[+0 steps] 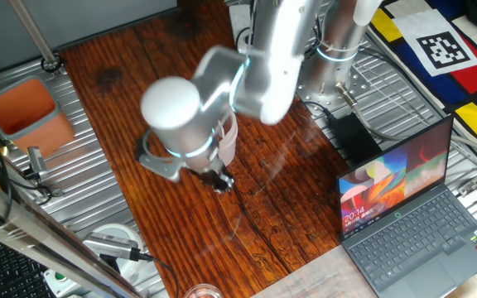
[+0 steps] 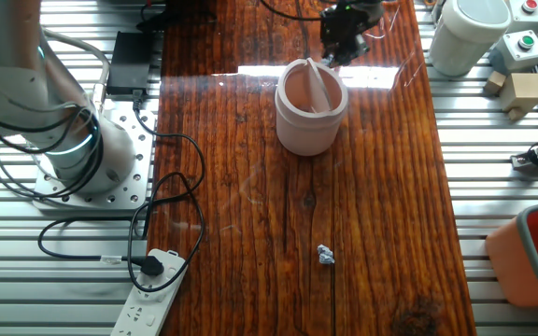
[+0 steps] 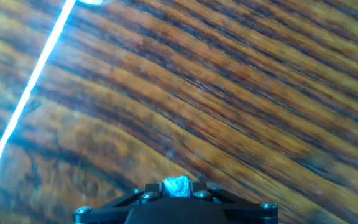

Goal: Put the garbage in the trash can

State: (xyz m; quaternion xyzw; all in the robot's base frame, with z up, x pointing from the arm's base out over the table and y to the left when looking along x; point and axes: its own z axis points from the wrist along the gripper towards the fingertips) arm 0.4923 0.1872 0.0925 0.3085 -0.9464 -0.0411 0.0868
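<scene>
The trash can (image 2: 311,126) is a pale pink-beige cylinder with its flap lid tilted, standing on the wooden table; in one fixed view only a strip of it (image 1: 229,139) shows behind the arm. My gripper (image 2: 342,42) is just beyond the bin's far rim, low over the table, and also shows in one fixed view (image 1: 220,179). In the hand view the gripper (image 3: 176,186) is shut on a small crumpled white paper wad (image 3: 176,185). A second paper wad (image 2: 325,254) lies on the table, well away from the bin on its near side.
An orange-red tub (image 1: 25,116) stands at the table's side, also seen in the other fixed view (image 2: 529,257). An open laptop (image 1: 408,217) sits at a corner. A power strip (image 2: 152,291) and cables lie by the arm's base (image 2: 82,159). A white cylinder (image 2: 470,33) stands off the wood.
</scene>
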